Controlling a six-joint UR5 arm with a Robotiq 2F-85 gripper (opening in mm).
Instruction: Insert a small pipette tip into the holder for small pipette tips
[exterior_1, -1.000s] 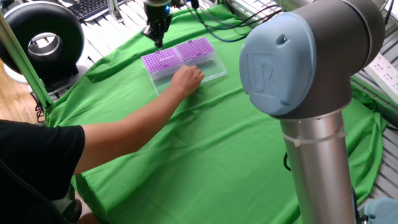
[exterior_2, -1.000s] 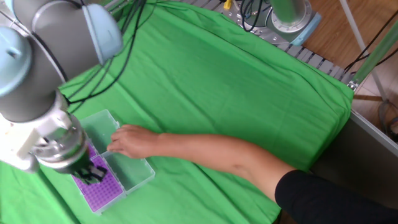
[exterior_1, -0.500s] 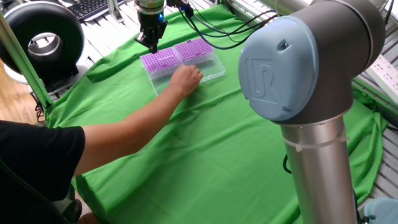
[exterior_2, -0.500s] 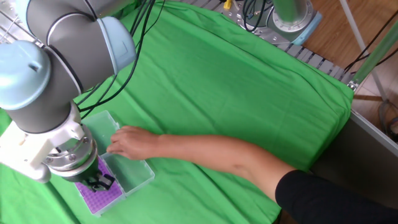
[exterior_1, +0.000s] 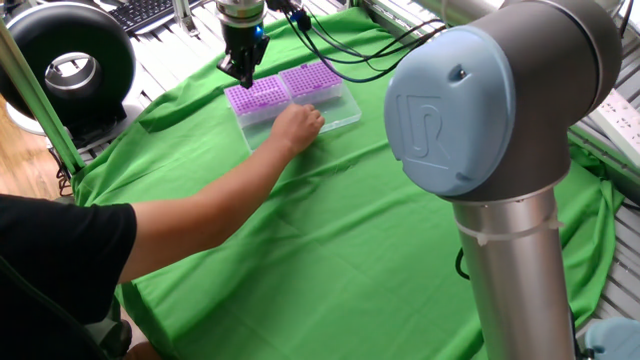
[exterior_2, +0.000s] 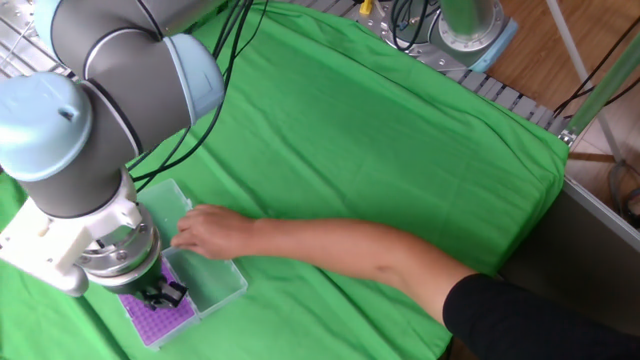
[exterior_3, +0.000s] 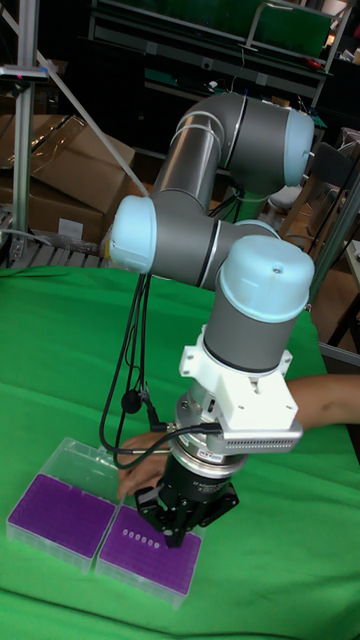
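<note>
End effector (exterior_3: 172, 535) hangs low over the purple holder (exterior_3: 148, 556), fingers seemingly together, pipette tip too small to make out. Tall fixed view shows the second rack (exterior_3: 58, 517); the other fixed view shows the person's hand (exterior_2: 212, 231) steadying the clear tray (exterior_2: 213, 279). Since half a second ago, barely any shift.

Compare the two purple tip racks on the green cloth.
The rack under the gripper shows a row of pale spots on its purple top; the other rack looks uniformly purple. The second lies nearer the person's hand, the first farther away. Both are purple-topped clear boxes, side by side.
</note>
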